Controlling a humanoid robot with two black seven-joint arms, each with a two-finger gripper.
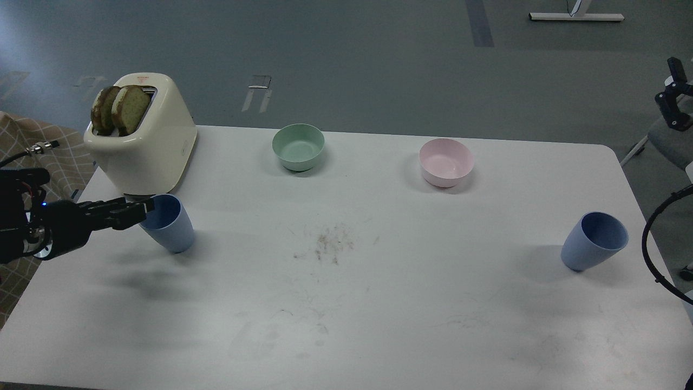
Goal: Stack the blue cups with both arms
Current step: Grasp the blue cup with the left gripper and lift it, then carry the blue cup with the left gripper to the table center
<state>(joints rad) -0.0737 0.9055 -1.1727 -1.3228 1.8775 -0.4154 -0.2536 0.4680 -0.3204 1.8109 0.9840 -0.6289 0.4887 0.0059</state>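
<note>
Two dusty-blue cups stand upright on the white table. The left blue cup is in front of the toaster. The right blue cup is near the table's right edge. My left gripper reaches in from the left, slanting down and seen side-on, with its tip at the left cup's rim. I cannot tell whether its fingers are apart or whether it touches the cup. My right gripper shows small and dark at the far right edge, well above and behind the right cup.
A cream toaster with two bread slices stands at the back left, just behind the left cup. A pale green bowl and a pale pink bowl sit at the back. A black cable loops at the right edge.
</note>
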